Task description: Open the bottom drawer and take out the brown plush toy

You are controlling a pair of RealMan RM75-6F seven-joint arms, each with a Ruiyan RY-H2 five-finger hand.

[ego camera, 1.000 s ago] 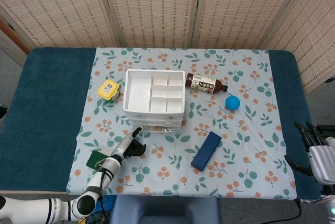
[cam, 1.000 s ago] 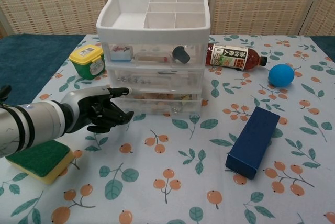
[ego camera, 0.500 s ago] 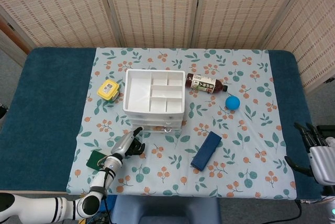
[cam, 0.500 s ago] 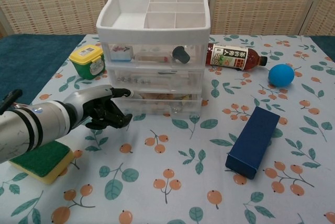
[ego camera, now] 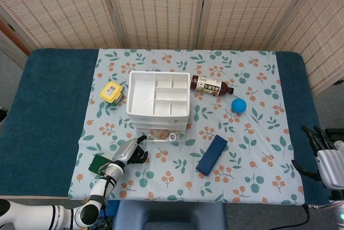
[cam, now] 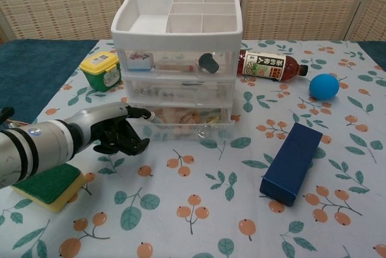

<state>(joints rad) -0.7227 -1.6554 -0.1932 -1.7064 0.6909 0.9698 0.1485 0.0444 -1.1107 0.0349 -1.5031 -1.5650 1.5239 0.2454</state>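
Note:
The white three-drawer unit (cam: 178, 29) stands mid-table, its open tray top seen in the head view (ego camera: 158, 98). Its clear bottom drawer (cam: 187, 129) is pulled out a short way, and its front shows past the unit from above (ego camera: 161, 137). Brownish plush toy (cam: 181, 116) shows through the clear front, among other small items. My left hand (cam: 111, 128) is at the drawer's front left corner, one fingertip on the front and the other fingers curled in; it also shows from above (ego camera: 131, 152). My right hand (ego camera: 325, 157) stays off the table's right edge, fingers apart, holding nothing.
A green and yellow sponge (cam: 48, 184) lies under my left forearm. A yellow container (cam: 101, 69) sits left of the unit. On the right lie a tea bottle (cam: 268, 66), a blue ball (cam: 324, 86) and a dark blue box (cam: 292, 163).
The bottom drawer has slid out toward me, and my left hand has drawn back with it. The right hand has not moved.

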